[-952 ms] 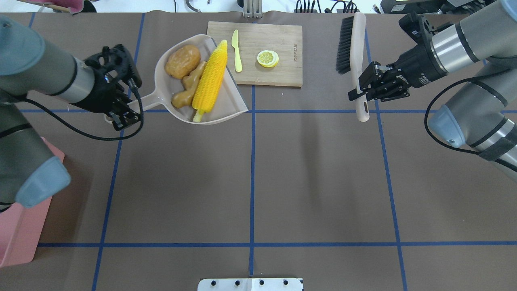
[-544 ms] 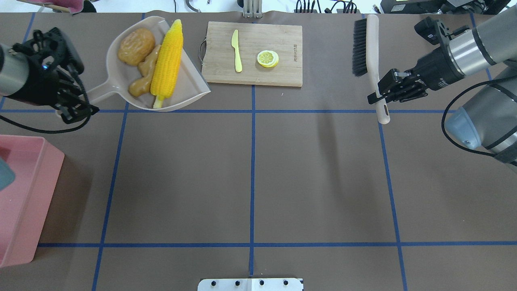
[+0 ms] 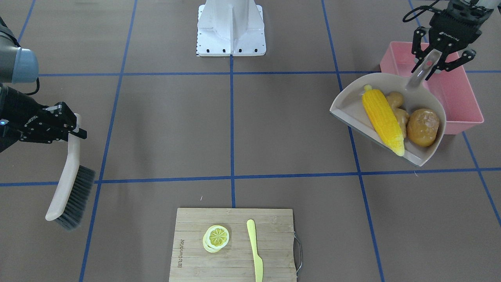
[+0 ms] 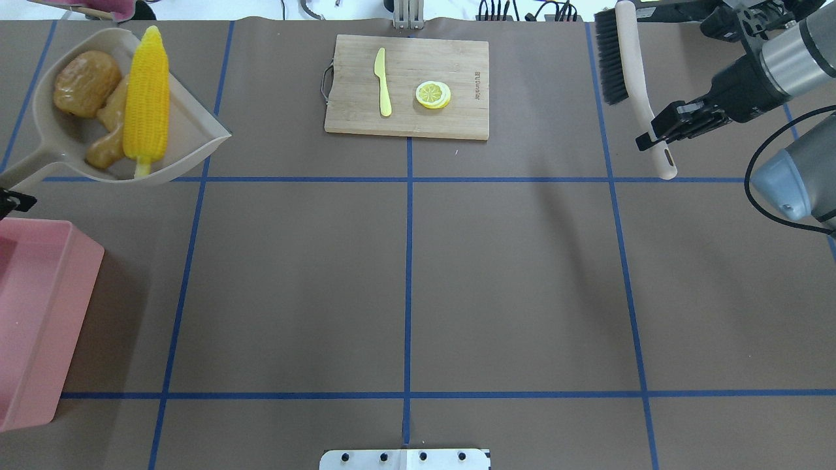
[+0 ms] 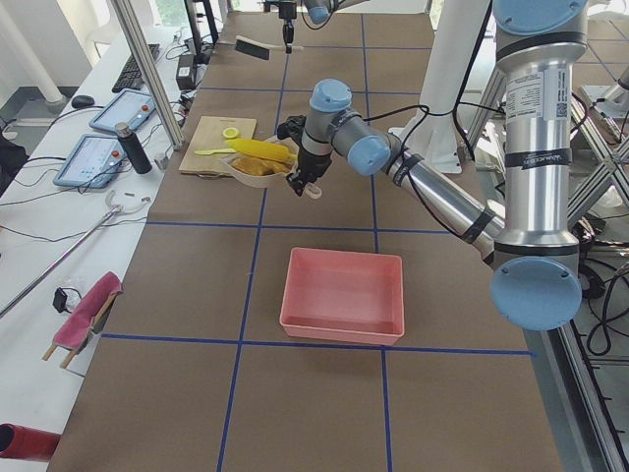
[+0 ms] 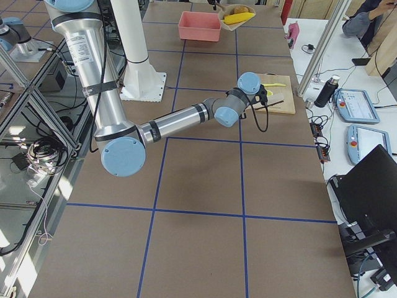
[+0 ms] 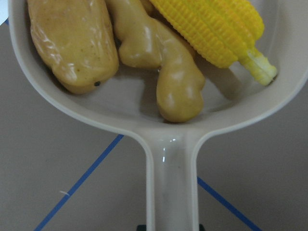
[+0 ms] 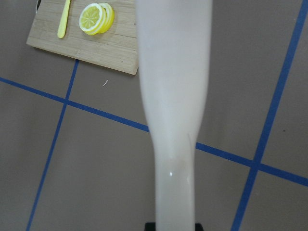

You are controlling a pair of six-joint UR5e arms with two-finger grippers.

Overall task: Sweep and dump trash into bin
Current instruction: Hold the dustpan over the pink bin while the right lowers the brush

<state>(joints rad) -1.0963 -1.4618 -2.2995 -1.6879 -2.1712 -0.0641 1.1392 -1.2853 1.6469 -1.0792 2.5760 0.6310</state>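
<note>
My left gripper (image 3: 434, 64) is shut on the handle of the beige dustpan (image 3: 344, 107) and holds it in the air beside the pink bin (image 3: 458, 98). In the pan lie the yellow corn cob (image 3: 382, 121), the brown potato (image 3: 422, 127) and the tan ginger root (image 3: 395, 102). The overhead view shows the pan (image 4: 189, 130) at the far left, beyond the bin (image 4: 39, 313). My right gripper (image 4: 659, 134) is shut on the handle of a hand brush (image 4: 630, 65), held at the far right.
A wooden cutting board (image 4: 450, 117) at the back middle carries a pale yellow plastic knife (image 4: 382, 81) and a lemon slice (image 4: 433, 94). The robot's white base plate (image 4: 405, 459) sits at the near edge. Blue tape lines cross the brown table.
My left arm has carried the loaded dustpan leftward to the table's left edge, uncovering the bin. My right arm has drawn the brush right and back.
</note>
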